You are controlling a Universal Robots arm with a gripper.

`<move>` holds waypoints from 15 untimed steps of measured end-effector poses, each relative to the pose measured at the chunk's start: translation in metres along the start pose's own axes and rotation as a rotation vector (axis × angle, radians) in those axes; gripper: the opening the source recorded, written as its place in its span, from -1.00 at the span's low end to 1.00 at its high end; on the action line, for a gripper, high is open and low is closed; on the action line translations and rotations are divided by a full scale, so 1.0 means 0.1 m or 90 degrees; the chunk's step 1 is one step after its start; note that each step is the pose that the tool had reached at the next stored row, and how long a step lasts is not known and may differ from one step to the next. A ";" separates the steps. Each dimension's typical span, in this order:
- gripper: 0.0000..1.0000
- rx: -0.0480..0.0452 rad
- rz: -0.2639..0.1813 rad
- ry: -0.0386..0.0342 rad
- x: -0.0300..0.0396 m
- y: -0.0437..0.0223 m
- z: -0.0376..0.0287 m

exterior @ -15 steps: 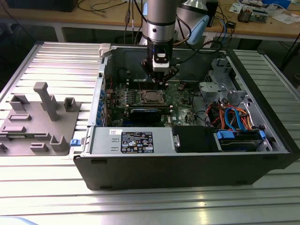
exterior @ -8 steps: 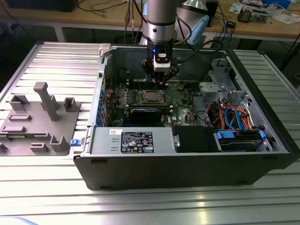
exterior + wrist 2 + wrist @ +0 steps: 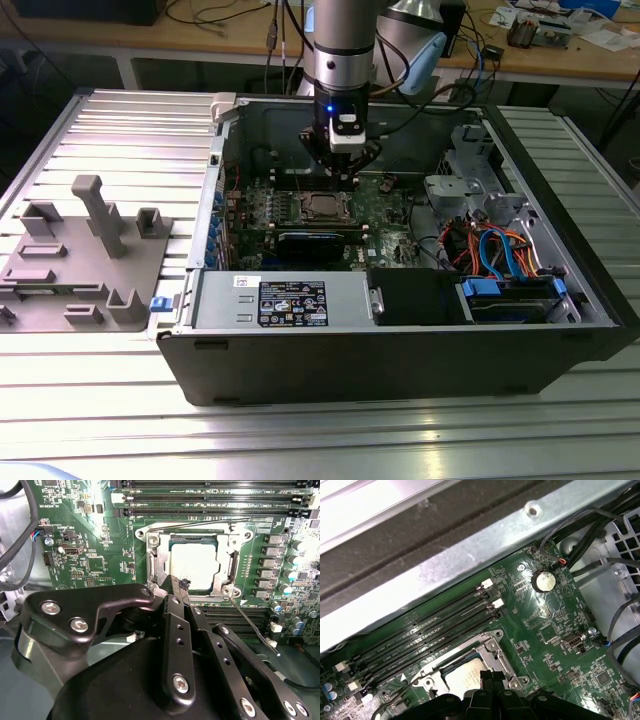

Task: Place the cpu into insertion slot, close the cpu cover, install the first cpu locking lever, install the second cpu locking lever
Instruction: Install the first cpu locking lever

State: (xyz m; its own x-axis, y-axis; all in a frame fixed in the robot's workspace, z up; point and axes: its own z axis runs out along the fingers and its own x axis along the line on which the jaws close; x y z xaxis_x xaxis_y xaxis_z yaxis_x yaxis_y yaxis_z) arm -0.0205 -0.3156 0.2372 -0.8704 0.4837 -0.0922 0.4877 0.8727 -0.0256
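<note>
The chip (image 3: pixel 196 566) is seen already seated in the socket (image 3: pixel 150 562) on the green board inside the open computer case (image 3: pixel 400 350), with the metal cover (image 3: pixel 232 555) lowered around it. The gripper (image 3: pixel 176 591), fingers clenched together on nothing, is poised at the socket's 1 o'clock edge. One thin lever (image 3: pixel 252 625) is judged unlatched; hooking it calls for precise pressing.
</note>
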 end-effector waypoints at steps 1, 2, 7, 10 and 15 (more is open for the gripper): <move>-0.79 -0.0002 -0.002 0.0000 0.000 0.000 0.000; -0.79 -0.0004 -0.004 -0.0001 0.000 0.000 0.000; -0.79 -0.0015 -0.017 -0.0004 0.000 0.000 0.000; -0.79 -0.0021 -0.023 -0.0006 0.000 0.000 0.000; -0.79 -0.0036 -0.037 -0.0010 0.000 0.000 0.000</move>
State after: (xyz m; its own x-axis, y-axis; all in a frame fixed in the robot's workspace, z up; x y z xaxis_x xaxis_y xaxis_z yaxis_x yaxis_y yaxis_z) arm -0.0205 -0.3156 0.2371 -0.8974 0.4314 -0.0923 0.4352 0.9000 -0.0255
